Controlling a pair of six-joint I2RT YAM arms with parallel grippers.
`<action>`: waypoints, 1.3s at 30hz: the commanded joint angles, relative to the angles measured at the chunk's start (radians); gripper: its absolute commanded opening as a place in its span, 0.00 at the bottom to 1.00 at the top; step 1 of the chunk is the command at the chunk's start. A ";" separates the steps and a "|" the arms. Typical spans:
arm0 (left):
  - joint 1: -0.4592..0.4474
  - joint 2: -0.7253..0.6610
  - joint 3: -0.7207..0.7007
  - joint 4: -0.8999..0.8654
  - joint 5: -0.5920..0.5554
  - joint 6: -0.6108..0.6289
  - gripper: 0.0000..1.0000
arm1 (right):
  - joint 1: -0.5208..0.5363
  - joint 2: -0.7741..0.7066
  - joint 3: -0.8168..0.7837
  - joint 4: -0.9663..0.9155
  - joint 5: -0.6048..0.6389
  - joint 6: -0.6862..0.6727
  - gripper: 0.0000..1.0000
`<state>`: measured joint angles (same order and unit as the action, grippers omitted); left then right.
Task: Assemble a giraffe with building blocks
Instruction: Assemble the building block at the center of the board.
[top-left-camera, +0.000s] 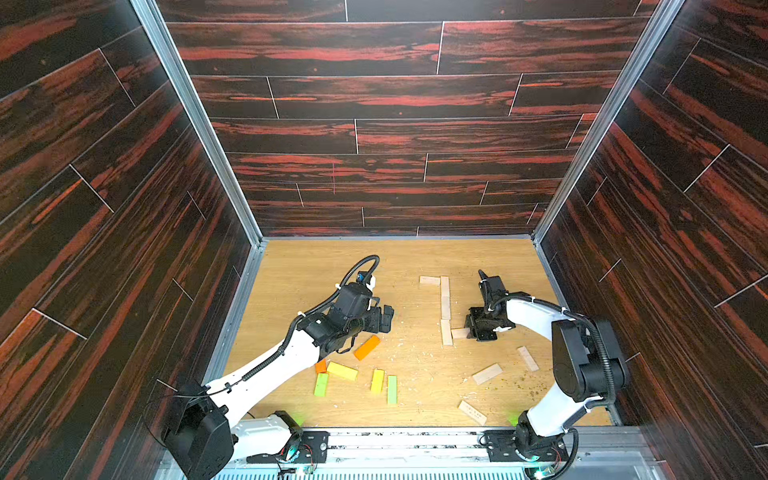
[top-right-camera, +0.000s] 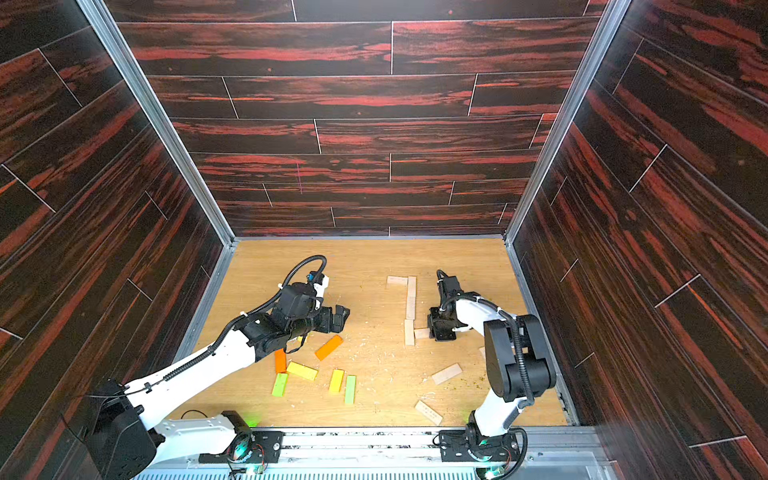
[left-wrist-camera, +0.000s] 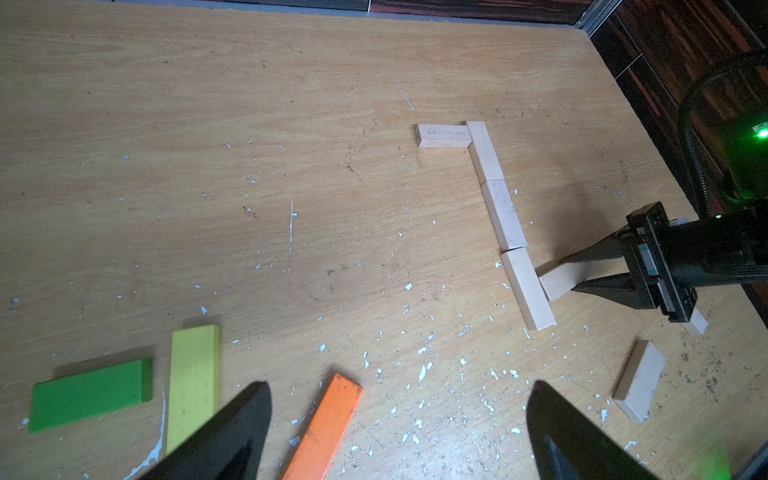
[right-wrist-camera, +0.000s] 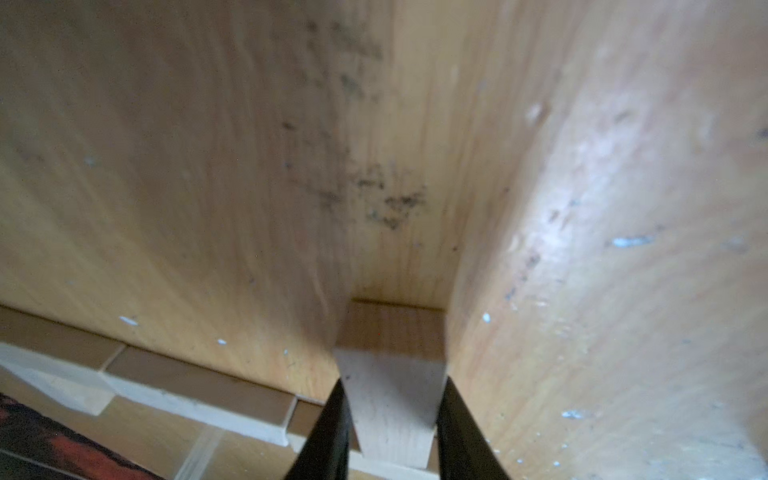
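Pale wooden building blocks lie flat in an upside-down L: one crosswise block at the far end and a line of three running toward me. My right gripper is shut on another pale block, which rests on the table with its end against the nearest block of the line. My left gripper hangs open and holds nothing, well above the table.
Painted blocks lie near the left arm: orange, yellow and green. Loose pale blocks lie at the front right. Dark walls close in the table; paint flecks dot it.
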<state>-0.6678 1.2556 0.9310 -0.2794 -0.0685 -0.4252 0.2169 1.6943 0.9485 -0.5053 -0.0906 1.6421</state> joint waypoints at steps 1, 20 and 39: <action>0.002 -0.029 -0.011 -0.017 -0.011 0.020 0.99 | 0.006 -0.010 -0.030 -0.031 0.035 0.035 0.23; 0.001 -0.040 -0.012 -0.027 -0.016 0.026 0.99 | 0.022 -0.058 -0.082 -0.056 0.051 0.044 0.23; 0.001 -0.045 -0.018 -0.034 -0.031 0.039 0.99 | 0.047 -0.083 -0.124 -0.050 0.060 0.074 0.24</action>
<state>-0.6678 1.2407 0.9310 -0.2993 -0.0872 -0.4061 0.2516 1.6146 0.8608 -0.4843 -0.0475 1.6913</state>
